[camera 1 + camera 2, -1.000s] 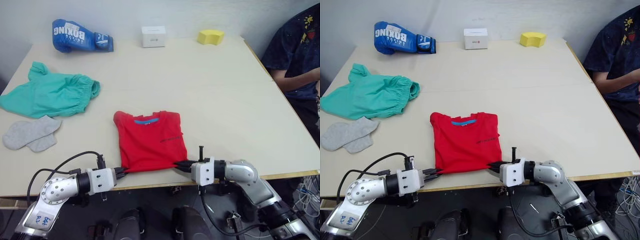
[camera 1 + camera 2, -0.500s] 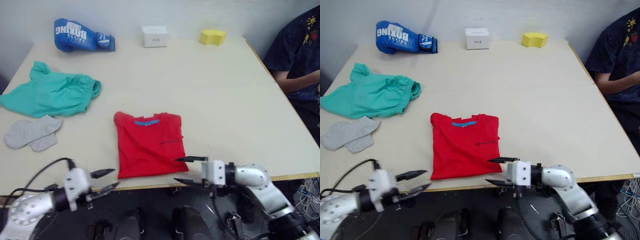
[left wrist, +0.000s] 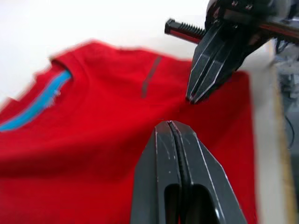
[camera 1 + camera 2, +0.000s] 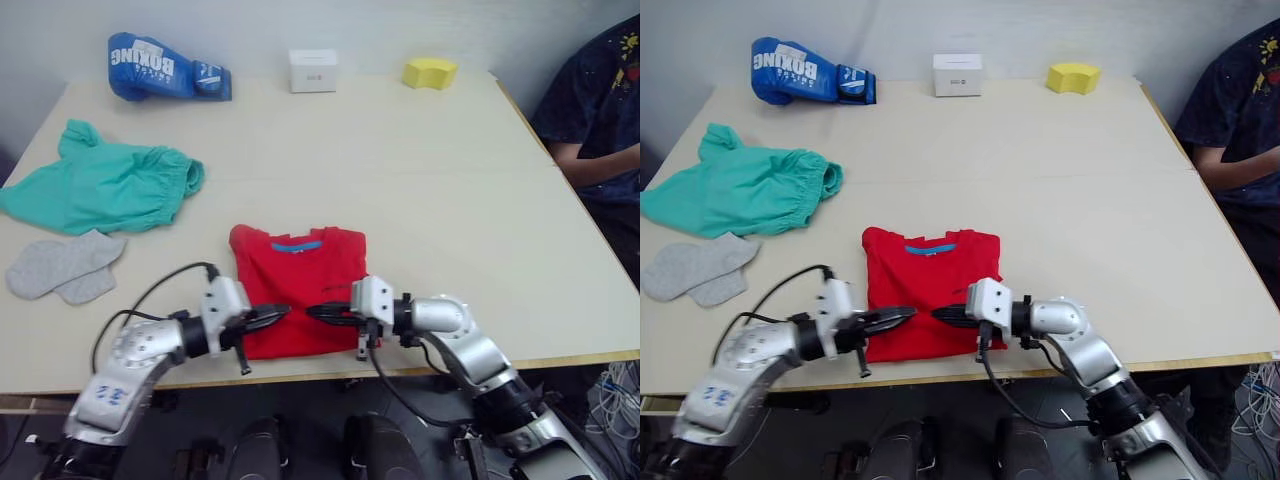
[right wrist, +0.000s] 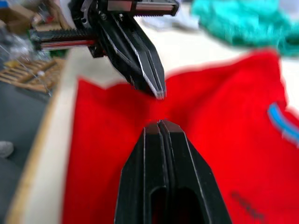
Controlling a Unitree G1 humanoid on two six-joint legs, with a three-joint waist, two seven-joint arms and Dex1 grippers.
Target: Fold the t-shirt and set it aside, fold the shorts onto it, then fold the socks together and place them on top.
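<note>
Red t-shirt [image 4: 298,288] lies folded into a rectangle near the front edge of the table [image 4: 440,190], blue neck band facing the back wall. Both claws sit over the shirt's front half, tips pointing at each other, close but not touching. Left gripper [image 4: 280,313]: fingers pressed together, nothing between them, tips just above the red cloth in the wrist view. Right gripper [image 4: 313,311]: same, clenched and empty, tips over the cloth.

Teal-green shorts [image 4: 105,186] lie crumpled well left of the shirt, toward the table's left edge. Grey socks [image 4: 64,266] lie overlapped just in front of the shorts, left of the shirt.

Behind the shirt, along the back edge: blue boxing glove [image 4: 160,69], small white box [image 4: 312,70], yellow sponge [image 4: 430,72]. A person in a dark shirt [image 4: 590,100] sits at the table's right side.
</note>
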